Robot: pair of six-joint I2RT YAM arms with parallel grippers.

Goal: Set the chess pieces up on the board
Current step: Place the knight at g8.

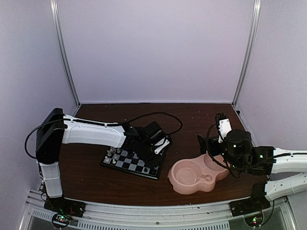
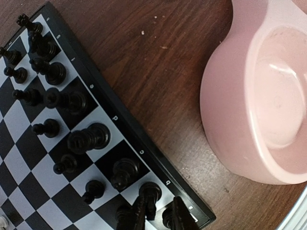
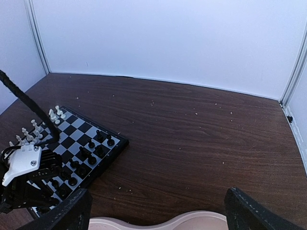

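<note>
Found the board left of centre on the dark wooden surface, turned at an angle. Noted white chessmen standing in rows at its left end, too small to name one by one. Saw black chessmen in two rows along the right end, upright, one per square, with mid-board squares bare.

Placed the left pincer low over the board's corner nearest the dish, fingertips a little apart with a black chessman right at them. Could not tell grasping from just let go: contact hidden at the frame edge.

Spotted the pink double-bowl dish just right of the board, not touching it, with no chessman visible in the bowl shown by the left wrist view. Found the right pincer furthest right, raised by the dish's far side, spread wide, grasping nothing.

Judged task near its end, most pieces seemingly on home rows. Judged chessmen very light, hard, smooth plastic: stiff, not fragile, yet quick to tip, skid or pop out of a pinch. Would take one from straight above, fingertips on the narrow upper body either side, lined up with the gap between rows to spare neighbours. Would squeeze lightly and set it flat mid-square before letting go.
</note>
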